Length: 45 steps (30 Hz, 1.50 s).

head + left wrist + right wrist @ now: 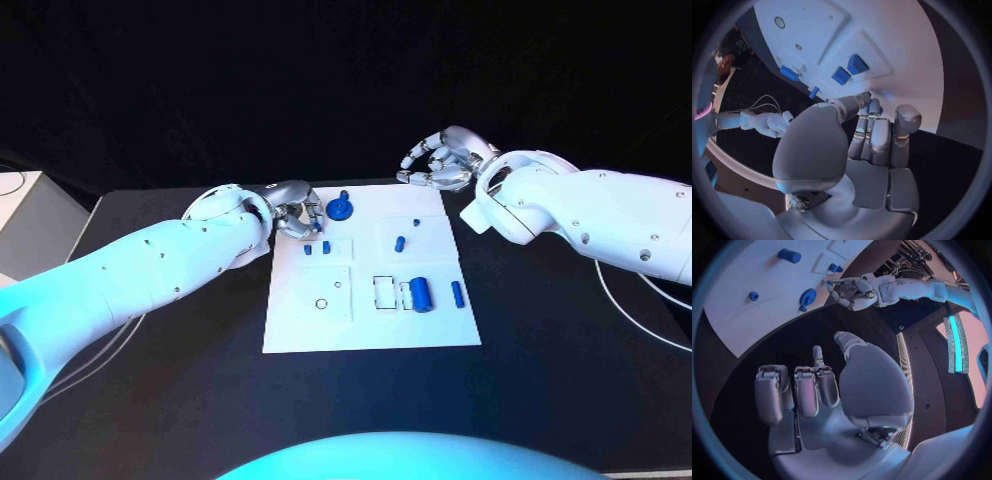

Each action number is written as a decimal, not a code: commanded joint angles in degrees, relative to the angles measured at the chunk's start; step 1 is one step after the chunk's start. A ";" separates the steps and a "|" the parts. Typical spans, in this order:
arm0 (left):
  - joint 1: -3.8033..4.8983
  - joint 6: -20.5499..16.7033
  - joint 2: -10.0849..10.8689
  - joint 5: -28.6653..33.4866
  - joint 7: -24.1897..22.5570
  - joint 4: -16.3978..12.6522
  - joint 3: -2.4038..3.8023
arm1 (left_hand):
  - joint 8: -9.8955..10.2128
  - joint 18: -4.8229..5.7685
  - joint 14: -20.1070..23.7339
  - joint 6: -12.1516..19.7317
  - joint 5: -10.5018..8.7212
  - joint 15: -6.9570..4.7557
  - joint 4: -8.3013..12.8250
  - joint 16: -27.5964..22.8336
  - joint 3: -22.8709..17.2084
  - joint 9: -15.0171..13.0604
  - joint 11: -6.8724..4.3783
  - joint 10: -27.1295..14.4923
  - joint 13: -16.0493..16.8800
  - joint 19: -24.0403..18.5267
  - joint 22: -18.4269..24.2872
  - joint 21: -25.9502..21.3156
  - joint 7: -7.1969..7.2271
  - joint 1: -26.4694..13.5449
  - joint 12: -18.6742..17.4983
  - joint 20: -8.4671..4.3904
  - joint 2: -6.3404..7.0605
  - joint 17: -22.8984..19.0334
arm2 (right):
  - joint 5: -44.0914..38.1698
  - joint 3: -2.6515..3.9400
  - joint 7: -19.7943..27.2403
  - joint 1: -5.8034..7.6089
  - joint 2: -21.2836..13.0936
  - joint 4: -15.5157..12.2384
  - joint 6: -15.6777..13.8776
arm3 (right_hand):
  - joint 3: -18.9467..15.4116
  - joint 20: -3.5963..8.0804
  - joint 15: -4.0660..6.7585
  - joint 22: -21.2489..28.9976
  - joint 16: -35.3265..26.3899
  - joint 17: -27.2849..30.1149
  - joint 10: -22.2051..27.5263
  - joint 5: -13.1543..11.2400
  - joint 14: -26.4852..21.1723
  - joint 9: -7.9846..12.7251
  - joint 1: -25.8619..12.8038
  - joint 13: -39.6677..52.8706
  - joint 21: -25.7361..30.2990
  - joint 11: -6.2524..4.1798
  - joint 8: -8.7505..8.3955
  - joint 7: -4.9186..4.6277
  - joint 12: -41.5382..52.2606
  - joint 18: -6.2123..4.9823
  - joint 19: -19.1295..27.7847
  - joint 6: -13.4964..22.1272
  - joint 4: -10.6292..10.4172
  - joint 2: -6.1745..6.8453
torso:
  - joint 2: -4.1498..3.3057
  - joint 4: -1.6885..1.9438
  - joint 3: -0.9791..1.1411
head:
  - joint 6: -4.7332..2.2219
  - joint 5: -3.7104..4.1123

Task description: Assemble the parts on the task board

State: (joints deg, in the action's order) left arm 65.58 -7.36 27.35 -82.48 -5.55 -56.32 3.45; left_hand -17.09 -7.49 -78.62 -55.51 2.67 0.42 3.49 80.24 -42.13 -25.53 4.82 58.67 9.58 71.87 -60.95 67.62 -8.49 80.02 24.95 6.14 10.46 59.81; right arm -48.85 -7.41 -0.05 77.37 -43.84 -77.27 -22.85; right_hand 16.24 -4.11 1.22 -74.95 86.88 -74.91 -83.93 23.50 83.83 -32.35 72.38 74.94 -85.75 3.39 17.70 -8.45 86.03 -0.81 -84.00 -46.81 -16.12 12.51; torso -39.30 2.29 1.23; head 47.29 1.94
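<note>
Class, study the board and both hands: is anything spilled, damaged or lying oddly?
Nothing stands out. The board lies flat on the table, and the blue parts rest on it, none off its edge. The left hand is at the board's far left corner; the right hand is beyond its far edge.

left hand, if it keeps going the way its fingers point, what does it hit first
Probably the two small blue blocks on the task board, just beyond the left hand; how high the fingertips sit above the board is unclear.

Black table (577, 340), white cable (656, 300) alongside.
</note>
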 commanded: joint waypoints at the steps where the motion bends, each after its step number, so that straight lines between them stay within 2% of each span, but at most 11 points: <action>1: -0.02 0.39 -0.19 -0.36 -0.39 -0.18 0.02 | 0.39 0.36 -0.14 -0.33 0.22 0.11 0.18 0.21 0.05 -0.04 0.00 0.51 0.03 0.25 -0.05 0.27 0.07 -0.54 -0.36 0.08 0.00 0.09 | -0.41 0.05 0.43 0.03 0.03 0.00 0.11 | 0.15 -0.40 -0.28 -12.95 0.18 -10.88 -2.00 0.32 5.14 0.05 0.03 11.49 0.11 0.22 0.14 0.01 -0.05 -0.10 -5.17 0.07 0.09 -0.29 | 0.03 0.04 -0.05 | 0.03 0.03; 13: -0.01 0.57 -0.25 -0.35 -0.28 -0.25 0.01 | 0.45 0.35 -0.12 -0.39 0.23 0.13 0.20 0.19 0.08 -0.05 0.01 0.63 0.02 0.25 -0.06 0.28 0.04 -0.56 -0.52 0.08 -0.03 0.01 | -0.42 0.05 0.43 0.03 0.11 0.05 0.14 | 0.15 -0.40 -0.28 -12.95 0.18 -10.88 -2.00 0.32 5.14 0.05 0.03 11.49 0.11 0.22 0.14 0.01 -0.05 -0.10 -5.17 0.07 0.09 -0.29 | -0.01 -0.09 -0.02 | 0.01 0.08; 23: 0.00 1.18 -0.49 -0.48 0.11 0.03 -0.03 | 0.53 0.35 -0.09 -0.45 0.23 0.14 0.28 0.18 0.08 -0.06 0.01 0.79 0.02 0.25 -0.06 0.28 0.04 -0.49 -0.74 0.07 -0.07 -0.09 | -0.45 0.05 0.38 0.03 0.15 0.00 0.24 | 0.15 -0.40 -0.28 -12.95 0.18 -10.88 -2.00 0.32 5.14 0.05 0.03 11.49 0.11 0.22 0.14 0.01 -0.05 -0.10 -5.17 0.07 0.09 -0.29 | -0.01 -0.01 -0.01 | 0.06 0.26; 31: -0.01 2.46 -1.25 -1.05 0.64 0.63 -0.40 | 0.59 0.30 -0.03 -0.46 0.23 0.15 0.35 0.13 0.09 -0.06 0.03 0.82 0.01 0.13 0.11 0.16 0.04 -0.45 -0.88 0.07 -0.06 -0.22 | -0.47 0.05 0.39 0.03 0.24 -0.08 0.28 | 0.15 -0.40 -0.28 -12.95 0.18 -10.88 -2.00 0.32 5.14 0.05 0.03 11.49 0.11 0.22 0.14 0.01 -0.05 -0.10 -5.17 0.07 0.09 -0.29 | -0.07 -0.12 -0.04 | 0.23 0.34; 36: -0.01 2.84 -1.30 -1.24 0.69 0.55 -0.63 | 0.62 0.29 0.07 -0.48 0.23 0.16 0.38 0.06 0.12 -0.06 0.05 0.80 0.00 0.09 0.16 0.12 0.02 -0.47 -1.00 0.07 -0.03 -0.45 | -0.49 0.05 0.36 0.03 0.21 -0.14 0.28 | 0.15 -0.40 -0.28 -12.95 0.18 -10.88 -2.00 0.32 5.14 0.05 0.03 11.49 0.11 0.22 0.14 0.01 -0.05 -0.10 -5.17 0.07 0.09 -0.29 | 0.00 0.03 -0.03 | 0.38 0.53; 45: -0.01 2.92 -1.11 -1.65 0.59 0.04 -0.78 | 0.64 0.28 0.29 -0.95 0.21 0.09 0.63 -0.03 0.79 -0.18 -0.13 1.39 0.41 -0.02 0.20 0.08 0.18 -0.52 -0.90 0.12 0.07 -0.75 | -0.54 0.05 0.32 0.03 0.15 -0.17 0.27 | 0.15 -0.40 -0.28 -12.95 0.18 -10.88 -2.00 0.32 5.14 0.05 0.03 11.49 0.11 0.22 0.14 0.01 -0.05 -0.10 -5.17 0.07 0.09 -0.29 | 0.05 0.08 -0.08 | 0.45 0.59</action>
State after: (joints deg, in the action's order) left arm 65.75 -6.33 26.32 -83.34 -4.85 -56.03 2.84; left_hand -16.63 -7.49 -78.62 -56.12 2.66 0.42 4.09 80.24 -41.52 -25.61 4.70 59.62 9.62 71.87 -60.77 67.61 -8.31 80.02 23.86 6.14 10.47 59.11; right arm -48.92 -7.41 -0.07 77.37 -43.69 -77.37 -22.80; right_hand 16.23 -4.11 1.22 -74.92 86.88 -74.91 -83.93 23.50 83.83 -32.36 72.38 74.91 -85.75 3.39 17.72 -8.45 86.03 -0.81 -84.00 -46.80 -16.12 12.51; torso -39.27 2.34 1.16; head 47.74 2.54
